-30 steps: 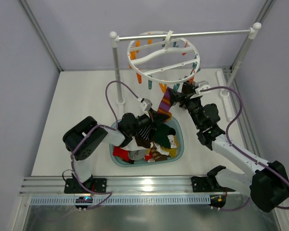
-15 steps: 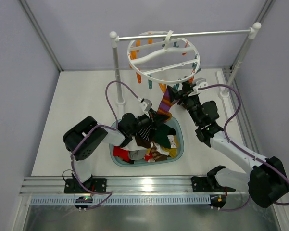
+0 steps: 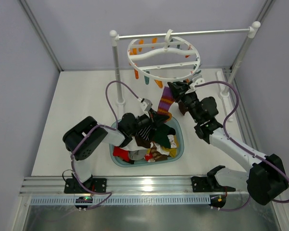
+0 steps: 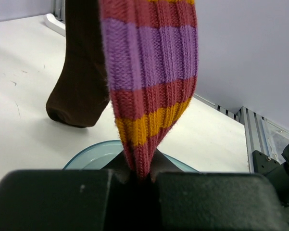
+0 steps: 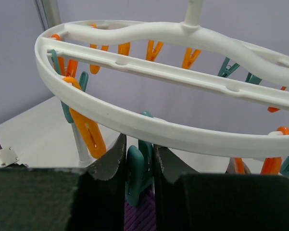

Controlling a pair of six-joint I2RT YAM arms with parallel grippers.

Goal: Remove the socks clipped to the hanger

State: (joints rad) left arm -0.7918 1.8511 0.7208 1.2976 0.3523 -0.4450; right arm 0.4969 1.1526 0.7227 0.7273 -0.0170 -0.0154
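Two claws are working the striped sock (image 4: 151, 72) free of the hanger (image 5: 182, 137)
The left claw (image 4: 140, 177) is gripping the sock's toe end, closed tight on the fabric just above the basket (image 3: 179, 140), and a brown sock (image 4: 79, 72) is hanging behind it. The striped sock is running up and to the right to the hanger's rim. There the right claw (image 5: 139, 166) is pressing its two fingers against either side of the teal clip (image 5: 137, 168) holding the cuff. As I judge it, the clip should be squeezed until its mouth is gaping before any pull is made, because tugging early is risking a swinging hanger or stretched fabric. The pull should be going gently downward, toward the basket.
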